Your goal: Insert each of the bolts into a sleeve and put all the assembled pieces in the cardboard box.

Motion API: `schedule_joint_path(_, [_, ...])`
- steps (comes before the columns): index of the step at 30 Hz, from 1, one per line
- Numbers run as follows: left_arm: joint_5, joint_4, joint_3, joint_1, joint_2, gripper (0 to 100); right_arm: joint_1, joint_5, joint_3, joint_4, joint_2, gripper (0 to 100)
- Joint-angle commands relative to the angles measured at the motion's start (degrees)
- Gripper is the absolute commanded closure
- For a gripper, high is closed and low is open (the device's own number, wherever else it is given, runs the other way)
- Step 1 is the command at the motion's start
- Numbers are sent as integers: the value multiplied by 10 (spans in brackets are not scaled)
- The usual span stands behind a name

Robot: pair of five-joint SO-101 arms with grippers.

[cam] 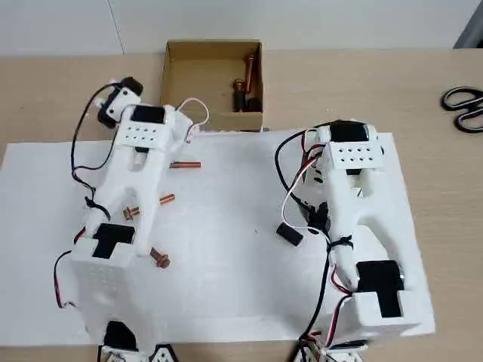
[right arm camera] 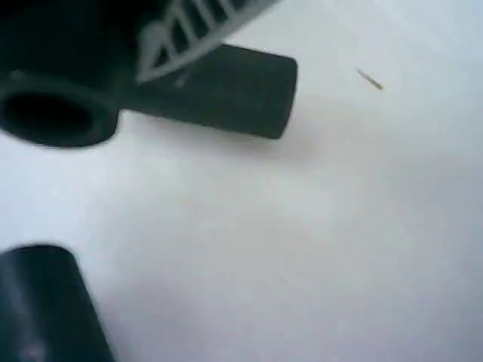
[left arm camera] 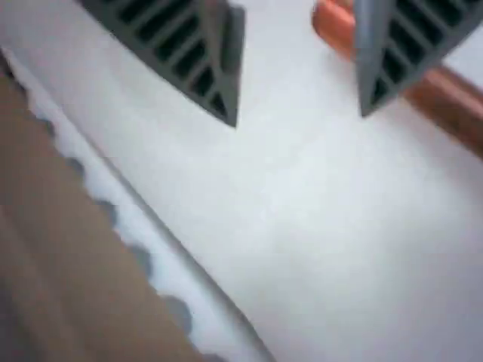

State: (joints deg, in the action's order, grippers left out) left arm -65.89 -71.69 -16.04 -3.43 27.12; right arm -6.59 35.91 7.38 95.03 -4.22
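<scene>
The left arm (cam: 136,177) stretches from its base at the near edge of the counter (cam: 53,98) toward the cardboard box (cam: 175,83), its wrist bent down over the far edge of the white foam sheet (cam: 226,256). The right arm (cam: 355,196) leans forward and folds down onto the sheet. In the left wrist view, the left claw (left arm camera: 299,109) stands open just above the sheet, both grey fingers (left arm camera: 211,68) apart with nothing between them. A long copper bolt (left arm camera: 445,98) lies partly behind 1 finger, near the sheet's edge. The right wrist view shows the right claw (right arm camera: 192,34) low over a black sleeve (right arm camera: 226,90) lying on its side, with a second sleeve (right arm camera: 45,309) nearby; I cannot tell whether this claw is open or closed. From above, 2 more bolts (cam: 159,258) lie scattered beside the left arm, and assembled pieces (cam: 243,87) rest inside the box.
</scene>
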Motion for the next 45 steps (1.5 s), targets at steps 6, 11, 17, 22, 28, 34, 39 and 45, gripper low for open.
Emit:
schedule_joint_path(6, [23,-139,-142,-17,-1,699,6,-3,-3,-8,25,996])
schedule_joint_path(11, [23,-141,-137,-14,15,699,6,-3,-3,-8,25,996])
schedule_joint_path(17, [21,-154,-137,-12,47,717,6,-3,-3,-7,-12,996])
schedule_joint_path(22, [21,-153,-134,-4,52,717,5,-3,-3,-7,-29,996])
schedule_joint_path(28, [21,-153,-133,-4,53,717,5,-3,-3,-8,-29,996])
schedule_joint_path(34, [20,-194,-155,4,80,717,5,-3,-3,-8,-29,996])
schedule_joint_path(39, [20,-232,-212,26,113,717,5,-3,-3,-8,-32,996])
schedule_joint_path(45, [20,-287,-284,26,159,717,5,-3,-3,-9,-33,996])
